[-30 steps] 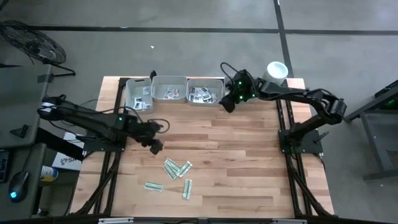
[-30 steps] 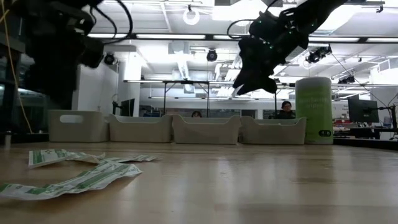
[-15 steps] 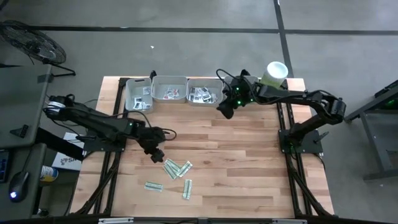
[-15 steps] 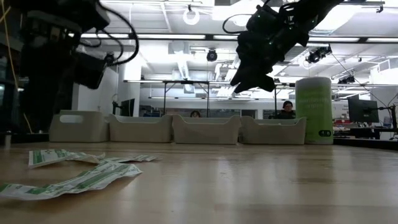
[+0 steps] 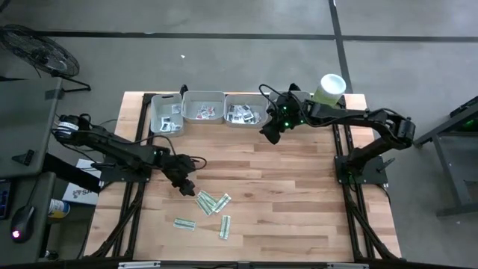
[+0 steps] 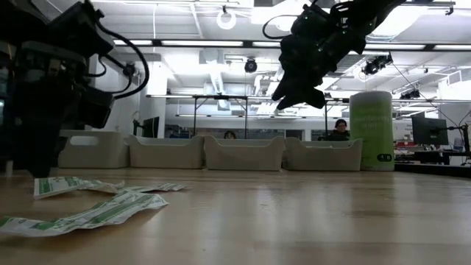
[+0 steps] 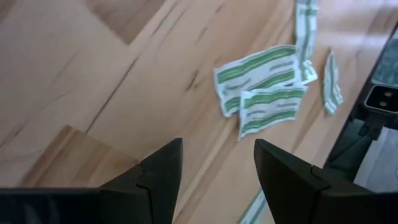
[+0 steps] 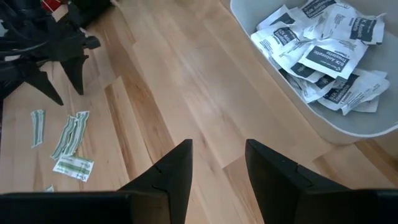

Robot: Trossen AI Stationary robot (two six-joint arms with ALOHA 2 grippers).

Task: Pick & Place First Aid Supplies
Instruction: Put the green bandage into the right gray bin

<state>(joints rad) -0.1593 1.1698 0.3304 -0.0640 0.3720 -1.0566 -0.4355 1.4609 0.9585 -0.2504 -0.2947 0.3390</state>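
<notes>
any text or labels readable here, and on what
None can be read for certain.
White sachets in the grey tray: dark printed blocks with lines of lettering, too blurred to read.
Green-striped strips on the table: faint print, illegible.
Pale green tub: a small dark round mark low on its side, too small to read.

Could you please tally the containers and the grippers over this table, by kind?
Grey rectangular plastic trays: 4
Tall pale green cylinder tub with white lid: 1
Dark two-finger grippers, left gripper and right gripper: 2
Total: 7
</notes>
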